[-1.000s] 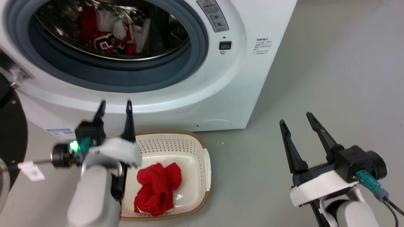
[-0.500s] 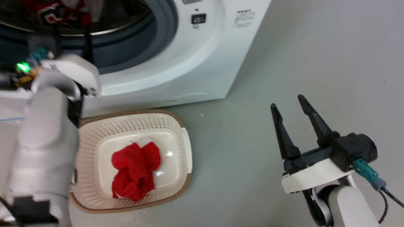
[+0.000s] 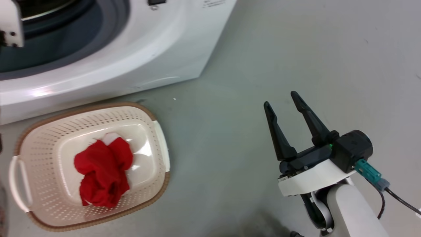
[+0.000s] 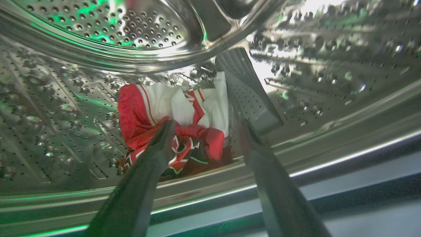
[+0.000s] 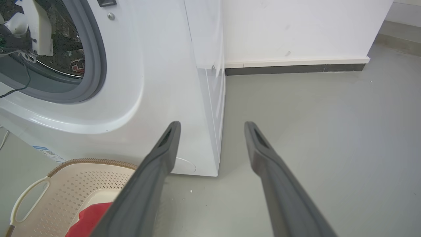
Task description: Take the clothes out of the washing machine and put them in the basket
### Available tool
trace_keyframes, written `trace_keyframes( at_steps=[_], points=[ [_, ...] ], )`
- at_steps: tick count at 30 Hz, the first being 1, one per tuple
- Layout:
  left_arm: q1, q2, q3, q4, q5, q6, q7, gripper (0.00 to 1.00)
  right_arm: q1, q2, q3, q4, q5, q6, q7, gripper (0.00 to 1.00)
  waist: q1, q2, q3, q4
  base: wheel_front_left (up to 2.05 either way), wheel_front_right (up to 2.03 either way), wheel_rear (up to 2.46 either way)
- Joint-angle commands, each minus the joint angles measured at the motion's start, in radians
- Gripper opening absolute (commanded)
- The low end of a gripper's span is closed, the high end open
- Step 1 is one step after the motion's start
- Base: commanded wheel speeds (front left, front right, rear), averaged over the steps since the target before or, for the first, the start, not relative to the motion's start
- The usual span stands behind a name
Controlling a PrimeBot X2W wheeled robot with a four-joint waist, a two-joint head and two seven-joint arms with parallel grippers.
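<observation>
A plain red garment [image 3: 102,172] lies bunched in the cream basket [image 3: 159,144] on the floor in front of the white washing machine [image 3: 141,42]. In the left wrist view my left gripper [image 4: 205,126] is open inside the steel drum [image 4: 98,36], its fingertips just short of the red jersey [image 4: 141,112] with white trim and dark numerals, which rests on the drum's bottom. My right gripper [image 3: 279,98] hangs open and empty over the bare floor, right of the basket. The right wrist view shows the machine [image 5: 158,72], the basket [image 5: 65,184] and a corner of the red garment [image 5: 87,222].
The grey floor [image 3: 296,49] stretches right of the machine. A white wall with a dark skirting board [image 5: 296,67] runs behind it. My left arm's pale wrist [image 3: 11,23] sits at the porthole's grey rim [image 3: 82,33]. A raised paddle [image 4: 246,92] stands beside the jersey.
The head camera has swung right and down, so machine and basket shifted left in the picture. My left gripper moved from above the basket into the porthole. The right gripper stays open.
</observation>
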Motion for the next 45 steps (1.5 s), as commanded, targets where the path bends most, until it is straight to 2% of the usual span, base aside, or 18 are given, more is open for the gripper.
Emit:
trace_keyframes(
  at_steps=[1,14,21,29,30,31,32,40,45],
  points=[
    [-0.026,0.016,-0.016,0.012,0.015,-0.006,0.031,1.00,-0.023,0.002,0.010,0.006,0.007,-0.001,-0.009,1.00,-0.0002,-0.0001,0.032,-0.032,0.00,0.00,0.00],
    [-0.240,0.191,-0.120,0.036,0.077,-0.029,0.340,1.00,-0.061,0.002,0.095,0.040,0.069,-0.001,-0.038,1.00,-0.0002,-0.0001,0.133,-0.126,0.00,0.00,0.00],
    [-0.262,0.251,-0.152,0.001,0.066,-0.031,0.488,1.00,-0.057,0.002,0.114,0.048,0.086,-0.001,-0.038,1.00,-0.0002,-0.0001,0.167,-0.151,0.00,0.00,0.00],
    [-0.199,0.288,-0.137,-0.093,0.016,-0.028,0.624,1.00,-0.059,0.002,0.127,0.030,0.100,-0.001,-0.038,1.00,-0.0002,-0.0001,0.188,-0.153,0.00,0.00,0.00],
    [-0.186,0.291,-0.135,-0.110,0.013,-0.025,0.638,0.53,-0.061,0.002,0.127,0.030,0.101,-0.001,-0.038,1.00,-0.0002,-0.0001,0.189,-0.152,0.00,0.00,0.00],
    [-0.176,0.293,-0.130,-0.128,0.005,-0.021,0.648,0.17,-0.063,0.002,0.127,0.031,0.102,-0.001,-0.038,1.00,-0.0002,-0.0001,0.190,-0.151,0.00,0.00,0.00],
    [-0.169,0.294,-0.126,-0.151,0.000,-0.015,0.656,0.00,-0.066,0.002,0.127,0.032,0.103,-0.001,-0.038,1.00,-0.0002,-0.0001,0.192,-0.151,0.00,0.00,0.00],
    [-0.066,0.313,-0.093,-0.333,-0.034,0.044,0.642,0.00,-0.072,0.002,0.116,0.035,0.102,-0.001,-0.038,1.00,-0.0002,-0.0001,0.181,-0.148,0.00,0.00,0.00],
    [0.007,0.319,-0.070,-0.460,-0.049,0.098,0.590,0.00,-0.074,0.002,0.107,0.045,0.096,-0.001,-0.038,1.00,-0.0002,-0.0001,0.167,-0.146,0.00,0.00,0.00]
  ],
)
